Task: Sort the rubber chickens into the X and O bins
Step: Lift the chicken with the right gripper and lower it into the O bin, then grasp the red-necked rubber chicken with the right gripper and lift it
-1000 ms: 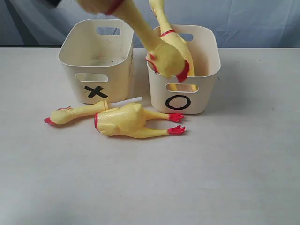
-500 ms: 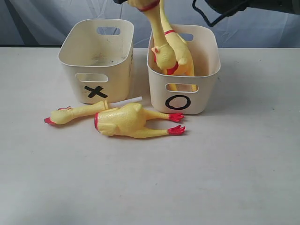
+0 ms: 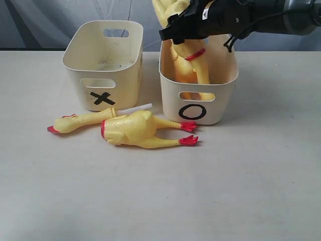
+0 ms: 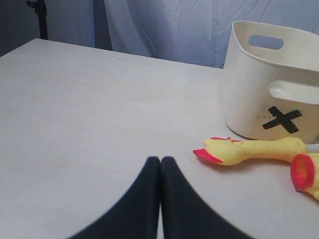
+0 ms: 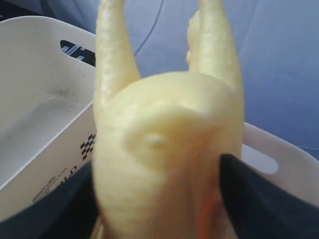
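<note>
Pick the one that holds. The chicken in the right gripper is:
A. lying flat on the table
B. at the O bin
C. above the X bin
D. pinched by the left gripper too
B: the exterior view shows the right gripper, open around the rubber chicken, at the rim of the O bin, clear of the X bin.

Bumpy yellow rubber chickens (image 3: 133, 129), smooth cream plastic bins (image 3: 125, 93), matt table (image 3: 225, 175).
</note>
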Controlling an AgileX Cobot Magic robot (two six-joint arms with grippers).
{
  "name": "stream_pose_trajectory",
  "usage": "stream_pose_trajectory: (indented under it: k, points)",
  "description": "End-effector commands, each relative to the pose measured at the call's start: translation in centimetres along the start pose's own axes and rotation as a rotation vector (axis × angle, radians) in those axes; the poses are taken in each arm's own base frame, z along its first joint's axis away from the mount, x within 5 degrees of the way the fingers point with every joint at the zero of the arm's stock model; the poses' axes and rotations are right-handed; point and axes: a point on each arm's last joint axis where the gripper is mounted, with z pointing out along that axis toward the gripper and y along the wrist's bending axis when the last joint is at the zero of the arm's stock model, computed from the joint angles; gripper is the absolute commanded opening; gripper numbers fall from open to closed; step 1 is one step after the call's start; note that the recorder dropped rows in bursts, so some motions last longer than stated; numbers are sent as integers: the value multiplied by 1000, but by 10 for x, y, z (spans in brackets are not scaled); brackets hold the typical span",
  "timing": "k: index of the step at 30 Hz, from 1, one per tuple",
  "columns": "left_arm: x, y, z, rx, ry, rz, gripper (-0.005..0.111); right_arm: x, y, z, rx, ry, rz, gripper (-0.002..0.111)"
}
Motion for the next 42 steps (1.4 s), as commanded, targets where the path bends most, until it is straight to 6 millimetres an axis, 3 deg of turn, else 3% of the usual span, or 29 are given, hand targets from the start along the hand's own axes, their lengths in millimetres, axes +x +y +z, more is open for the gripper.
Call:
stream_pose_trajectory:
  k: [1, 6, 10, 12, 13, 15, 17, 19, 22, 28, 33, 37, 39, 41, 42]
  points:
    - [-2, -1, -1, 8, -16, 3, 0, -5, -3, -11, 7, 22, 29, 83]
    - [-2, -1, -1, 8, -16, 3, 0, -33, 0, -46, 4, -47, 12, 81]
    - [-2, -1, -1, 8, -16, 3, 0, -46, 31, -73, -54, -36, -149, 81]
    - [-2, -1, -1, 8, -16, 3, 0, -28, 75, -84, -172, 151, -441, 81]
    - [-2, -1, -1, 8, -16, 3, 0, -10, 100, -87, -296, 285, -598, 81]
    - [-2, -1, -1, 8, -16, 3, 0, 17, 139, -87, -494, 425, -733, 81]
    - [-2, -1, -1, 8, -16, 3, 0, 38, 168, -75, -555, 466, -836, 81]
    - [-2, -1, -1, 8, -16, 3, 0, 56, 179, -58, -552, 486, -932, 81]
    - [-2, -1, -1, 8, -16, 3, 0, 76, 179, -30, -501, 496, -1061, 81]
    - [-2, -1, -1, 8, -16, 3, 0, 83, 182, 0, -407, 345, -1219, 81]
    - [-2, -1, -1, 8, -16, 3, 0, 107, 182, 12, -433, 446, -1234, 81]
    - [-2, -1, -1, 8, -16, 3, 0, 128, 176, 12, -456, 652, -1250, 80]
    - [-2, -1, -1, 8, -16, 3, 0, 133, 173, 8, -459, 726, -1261, 71]
    - [-2, -1, -1, 8, -16, 3, 0, 132, 173, 0, -455, 783, -1290, 43]
    - [-2, -1, -1, 8, -16, 3, 0, 131, 174, -4, -456, 802, -1296, 23]
